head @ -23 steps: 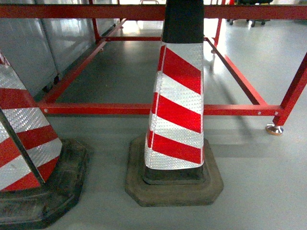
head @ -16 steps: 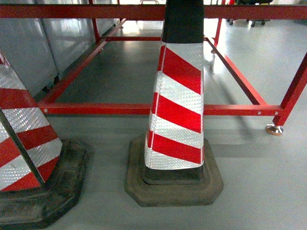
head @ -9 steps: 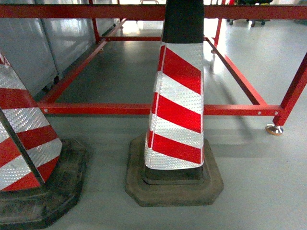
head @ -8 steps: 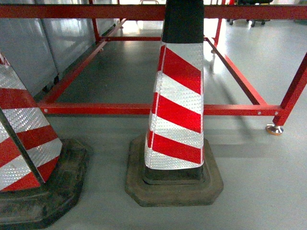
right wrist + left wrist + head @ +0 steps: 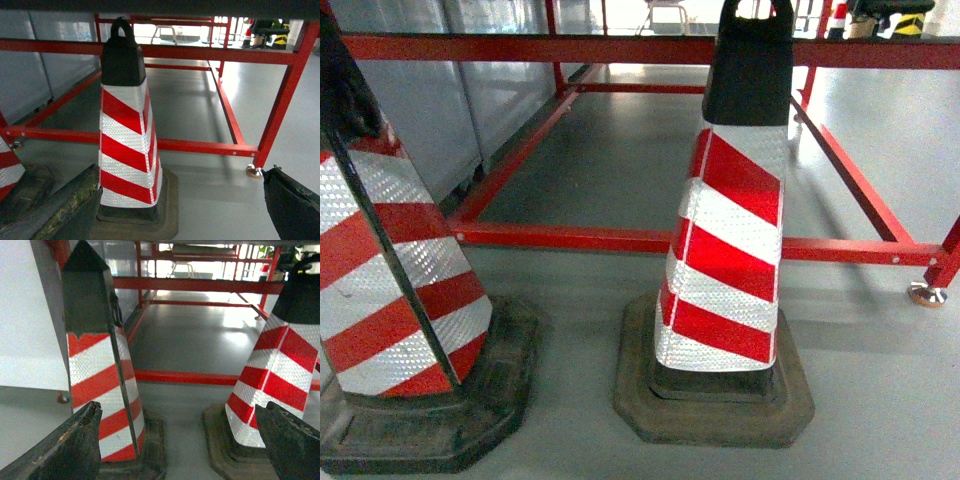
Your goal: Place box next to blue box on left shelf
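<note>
Neither the blue box nor the roller shelf appears in any view, so where they are cannot be told; no container of any kind shows. The left hand [image 5: 182, 450] shows only as two dark, worn fingers [image 5: 65, 450] at the bottom corners of its wrist view, spread wide apart with nothing between them but grey floor [image 5: 195, 335]. Ahead of it and to its left stands a red-and-white striped cone [image 5: 97, 370] on a black rubber base, upright, with a thin dark rod slanting across its face; ahead and to its right stands a second striped cone [image 5: 277, 375]. The right hand [image 5: 182, 205] is likewise open wide and holds nothing, one scuffed finger [image 5: 60, 210] low at the left and the other at the right edge. The second cone [image 5: 125, 130] rises just ahead of its left finger. Beyond both hands runs a low red steel frame [image 5: 570, 238], whose corner foot [image 5: 255, 171] rests on the floor ahead of the right hand's right finger. Grey panels [image 5: 410, 110] stand behind the frame on the left.
</note>
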Controlling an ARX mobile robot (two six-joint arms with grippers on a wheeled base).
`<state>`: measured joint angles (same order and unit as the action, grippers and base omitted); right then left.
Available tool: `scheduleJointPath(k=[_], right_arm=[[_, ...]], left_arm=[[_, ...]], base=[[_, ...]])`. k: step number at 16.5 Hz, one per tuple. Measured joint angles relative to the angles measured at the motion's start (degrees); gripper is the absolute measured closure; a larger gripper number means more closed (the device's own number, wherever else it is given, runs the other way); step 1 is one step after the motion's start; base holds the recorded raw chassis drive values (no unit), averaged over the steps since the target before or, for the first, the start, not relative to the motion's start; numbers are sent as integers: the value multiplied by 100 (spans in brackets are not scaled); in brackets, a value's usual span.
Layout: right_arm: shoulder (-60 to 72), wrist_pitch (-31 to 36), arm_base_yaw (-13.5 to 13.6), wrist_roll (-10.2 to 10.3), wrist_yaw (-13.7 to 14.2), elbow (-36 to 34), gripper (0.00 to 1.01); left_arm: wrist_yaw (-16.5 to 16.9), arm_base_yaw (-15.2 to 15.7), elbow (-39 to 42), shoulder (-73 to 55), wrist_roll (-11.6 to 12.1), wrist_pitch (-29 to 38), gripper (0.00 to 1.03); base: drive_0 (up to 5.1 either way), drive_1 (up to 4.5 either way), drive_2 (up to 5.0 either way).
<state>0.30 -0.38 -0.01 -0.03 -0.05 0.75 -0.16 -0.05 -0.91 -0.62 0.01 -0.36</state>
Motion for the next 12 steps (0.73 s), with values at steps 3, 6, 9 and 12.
scheduleJointPath(k=[3,6,9,12], right_arm=[[0,7,0,4,2,0,3],[0,7,0,4,2,0,3],[0,7,0,0,4,0,3],[0,7,0,2,7,0,3]], left_arm=[[11,2,0,0,2,0,5],[11,2,0,0,2,2,5],[9,2,0,0,0,7,5],[15,2,0,0,2,2,5]], base=[[23,23,23],[0,0,0],[0,0,0],[0,0,0]])
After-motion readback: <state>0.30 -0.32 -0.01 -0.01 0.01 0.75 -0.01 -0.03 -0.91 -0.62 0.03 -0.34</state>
